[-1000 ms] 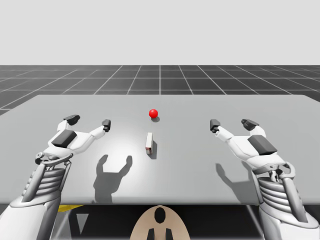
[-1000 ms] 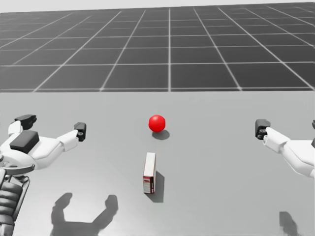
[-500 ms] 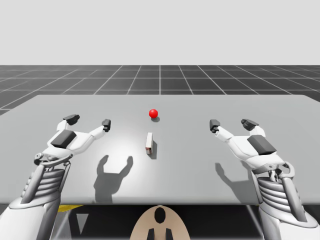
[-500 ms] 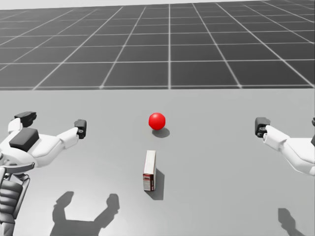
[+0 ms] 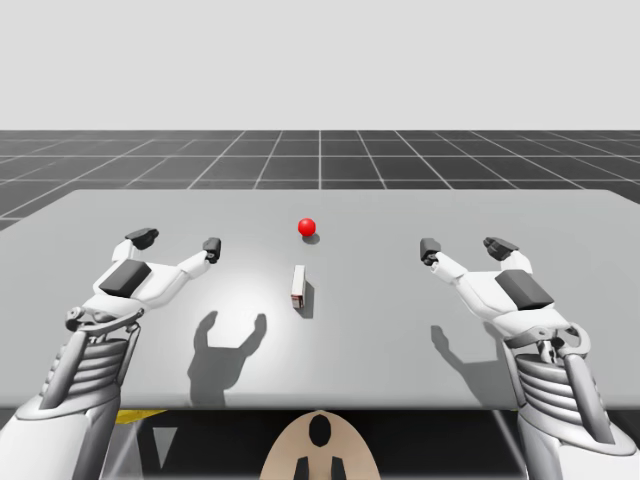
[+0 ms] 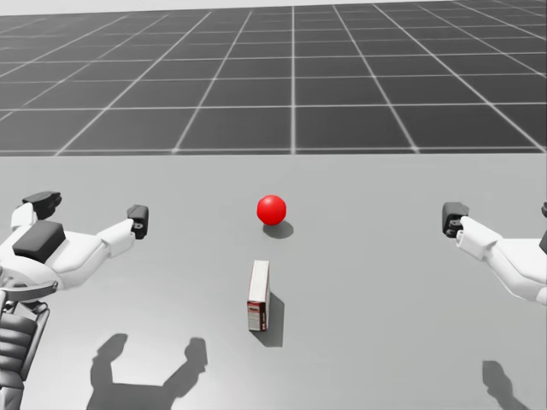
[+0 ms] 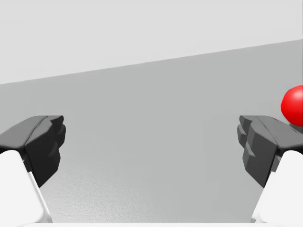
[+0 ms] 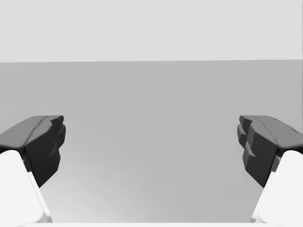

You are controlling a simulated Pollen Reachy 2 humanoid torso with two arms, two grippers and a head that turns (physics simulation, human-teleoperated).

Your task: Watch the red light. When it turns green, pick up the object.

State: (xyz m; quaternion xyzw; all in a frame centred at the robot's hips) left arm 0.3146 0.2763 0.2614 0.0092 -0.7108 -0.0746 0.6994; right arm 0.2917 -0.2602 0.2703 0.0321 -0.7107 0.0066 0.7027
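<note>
Two grippers, both spread wide, nothing between the fingers of either. Red light (image 5: 307, 227) reads red, so by my judgement this is the waiting step; no reach is due until it goes green.

- Object: small white box (image 5: 298, 287), on the table (image 5: 400, 330) near the red light, on my side of it and a touch to its left. Stands free, touching nothing but the table.
- Long axis: runs from me toward the red light, nearly straight. Thin across, so its two broad flat sides face out toward my two arms.
- Left gripper (image 5: 177, 243): left of the red light and slightly nearer me, held above the table. In the left wrist view the red light sits just past one fingertip.
- Right gripper (image 5: 463, 247): right of the red light, clearly further from it than the left one.
- Judgement: left arm is the nearer to the box. The box lies inward of it and closer to me, so the reach goes sideways and back, with the fingers closing across the thin width.

Materials: box looks like card, sharp-cornered, white with a red and dark end panel; likely light and easy to tip if nudged on a broad side. Red light is a smooth glossy ball. Table is matte grey. Finger pads (image 7: 40, 142) are dark and blocky.
</note>
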